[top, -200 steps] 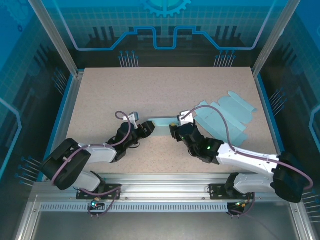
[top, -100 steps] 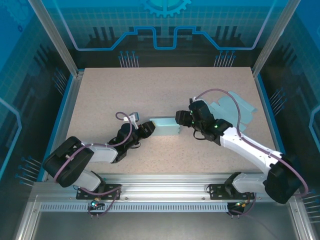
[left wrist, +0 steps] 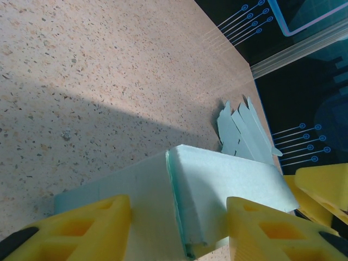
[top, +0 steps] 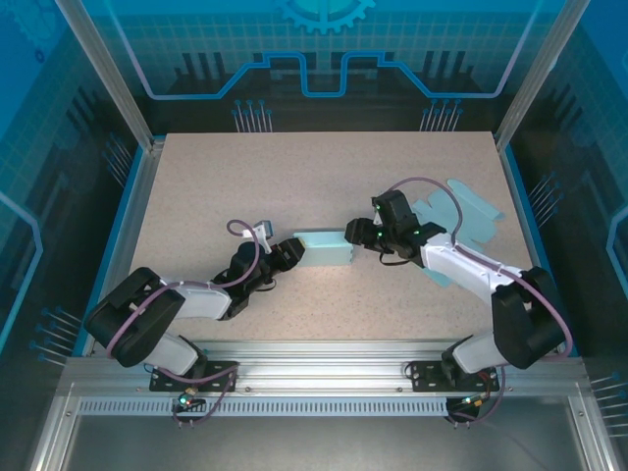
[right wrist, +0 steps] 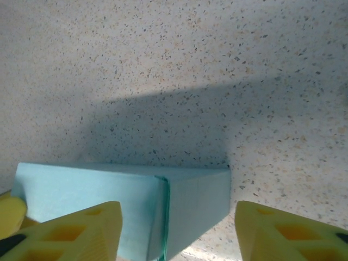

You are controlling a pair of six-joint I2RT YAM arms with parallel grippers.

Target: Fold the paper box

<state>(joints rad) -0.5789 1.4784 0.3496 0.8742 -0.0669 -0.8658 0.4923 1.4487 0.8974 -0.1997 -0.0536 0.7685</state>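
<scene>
Paper box (top: pixel 324 247) rests on the bench (top: pixel 294 177), one end between the part-open left jaws, the other just ahead of the right jaws, which stand wide. The right jaws should close squarely and gently on both side walls, so the thin card squares up rather than buckles.

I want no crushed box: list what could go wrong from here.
The right tool stands open around one end of the paper box; closing hard could dent it. The left tool is part open around the other end, so a push might skew the box. The right arm passes over the flat blanks and could drag them.
</scene>
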